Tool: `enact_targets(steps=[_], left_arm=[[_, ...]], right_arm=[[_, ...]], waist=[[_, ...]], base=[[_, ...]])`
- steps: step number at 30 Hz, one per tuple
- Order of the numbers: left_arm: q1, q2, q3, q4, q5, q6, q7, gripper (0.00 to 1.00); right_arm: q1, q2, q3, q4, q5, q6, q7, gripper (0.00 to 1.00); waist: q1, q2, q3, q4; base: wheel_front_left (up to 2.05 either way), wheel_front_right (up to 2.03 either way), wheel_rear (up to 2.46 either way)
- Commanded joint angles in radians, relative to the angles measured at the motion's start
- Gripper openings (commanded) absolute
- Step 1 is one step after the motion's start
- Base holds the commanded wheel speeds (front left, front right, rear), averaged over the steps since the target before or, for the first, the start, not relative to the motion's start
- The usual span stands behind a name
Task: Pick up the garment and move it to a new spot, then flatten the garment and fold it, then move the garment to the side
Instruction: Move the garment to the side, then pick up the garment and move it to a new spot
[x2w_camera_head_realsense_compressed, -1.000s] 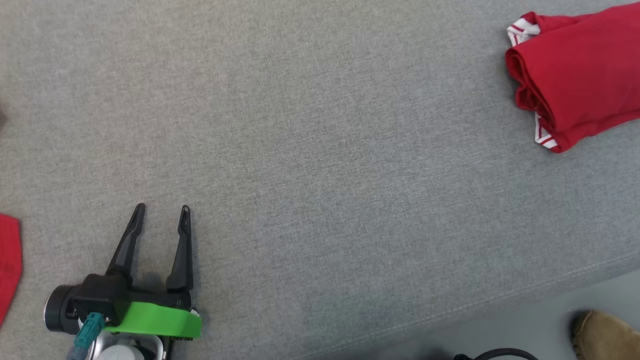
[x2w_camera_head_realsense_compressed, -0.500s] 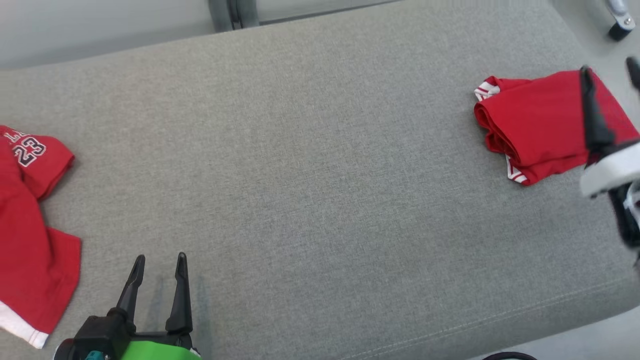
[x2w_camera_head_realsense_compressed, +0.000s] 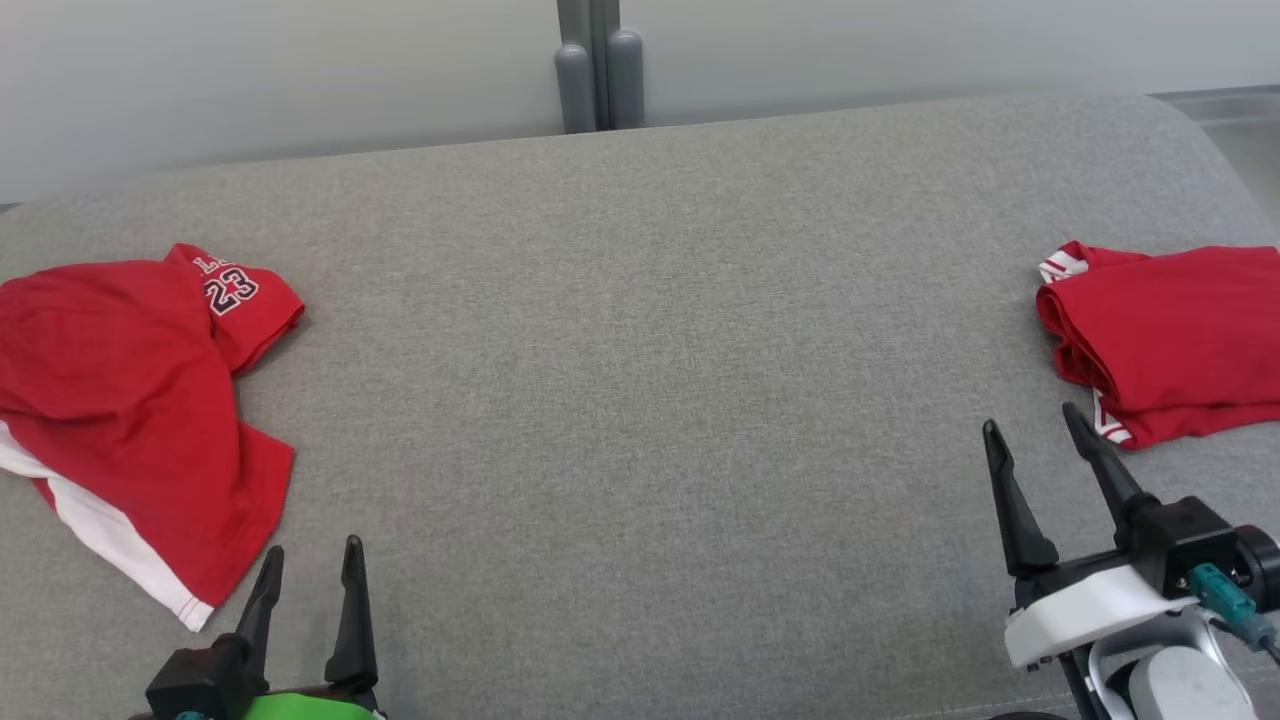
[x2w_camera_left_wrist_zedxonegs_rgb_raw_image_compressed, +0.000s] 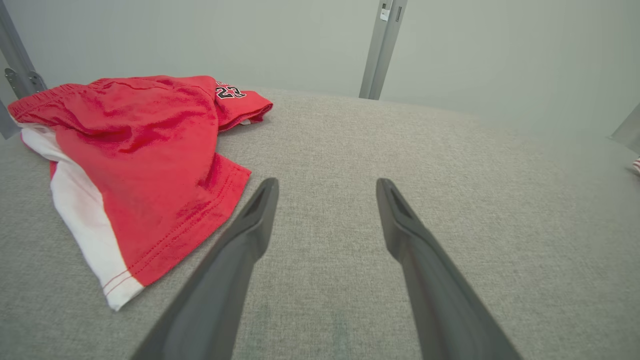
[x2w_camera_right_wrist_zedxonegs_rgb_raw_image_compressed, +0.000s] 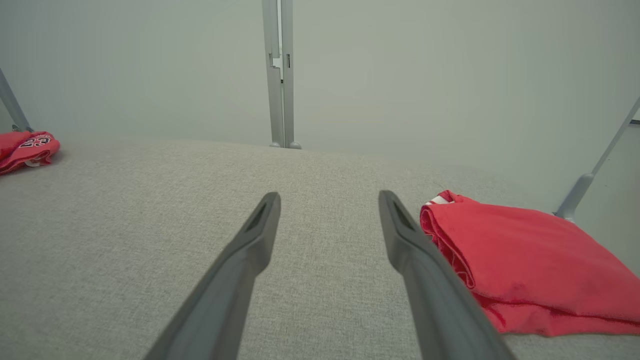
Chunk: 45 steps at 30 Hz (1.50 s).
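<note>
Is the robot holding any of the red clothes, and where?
Nothing is held. The left gripper and right gripper are both open and empty.

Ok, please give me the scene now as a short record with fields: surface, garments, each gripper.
surface: grey cushion
at left: crumpled red garment, white stripe, number 23, lying loose
at right: folded red garment, white trim, near the cushion's edge
left arm: left gripper open, holding nothing, beside the crumpled garment
right arm: right gripper open, holding nothing, close to the folded garment
</note>
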Motion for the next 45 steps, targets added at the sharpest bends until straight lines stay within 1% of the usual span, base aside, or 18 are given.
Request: enact_targets(steps=[1, 2, 5, 9, 15, 25, 40, 42, 45], left_arm=[[-0.013, 0.002, 0.015, 0.011, -0.012, 0.011, 0.000, 1.00], [-0.013, 0.002, 0.015, 0.011, -0.012, 0.011, 0.000, 1.00], [-0.014, 0.002, 0.030, 0.023, -0.027, 0.017, 0.001, 1.00], [-0.002, 0.002, 0.024, 0.023, -0.025, 0.011, 0.000, 1.00], [-0.005, 0.002, 0.003, 0.019, -0.014, -0.001, 0.000, 1.00], [-0.015, 0.002, -0.001, 0.024, -0.011, -0.006, 0.000, 1.00], [-0.003, 0.002, -0.001, 0.024, -0.015, -0.008, 0.000, 1.00], [-0.001, 0.002, -0.002, 0.024, -0.017, -0.009, 0.000, 1.00], [-0.003, 0.002, -0.001, 0.025, -0.022, -0.009, 0.001, 1.00]], right_arm=[[0.026, 0.013, -0.008, 0.007, -0.018, -0.002, -0.002, 1.00], [0.026, 0.013, -0.008, 0.007, -0.018, -0.002, -0.002, 1.00], [0.056, 0.055, -0.015, 0.015, -0.040, -0.002, -0.002, 1.00], [0.078, 0.095, -0.047, 0.003, -0.061, -0.002, -0.002, 1.00], [0.085, 0.124, -0.072, -0.007, -0.074, -0.002, -0.002, 1.00], [0.087, 0.143, -0.075, 0.010, -0.073, -0.002, -0.002, 1.00], [0.087, 0.148, -0.067, 0.016, -0.075, -0.002, -0.002, 1.00], [0.088, 0.147, -0.058, 0.011, -0.077, -0.002, -0.002, 1.00], [0.086, 0.141, -0.060, 0.006, -0.074, -0.002, -0.002, 1.00]], waist=[[0.0000, 0.0000, -0.024, 0.029], [0.0000, 0.0000, -0.024, 0.029], [0.0000, 0.0000, -0.030, 0.042], [0.0000, 0.0000, -0.032, 0.052], [0.0000, 0.0000, -0.026, 0.061], [0.0000, 0.0000, -0.026, 0.065], [0.0000, 0.0000, -0.038, 0.078], [0.0000, 0.0000, -0.042, 0.085], [0.0000, 0.0000, -0.049, 0.115]], base=[[0.00, 0.00, 0.00], [0.00, 0.00, 0.00], [0.00, 0.00, 0.00], [0.00, 0.00, 0.00], [0.00, 0.00, 0.00], [0.00, 0.00, 0.00], [0.00, 0.00, 0.00], [0.00, 0.00, 0.00], [0.00, 0.00, 0.00]])
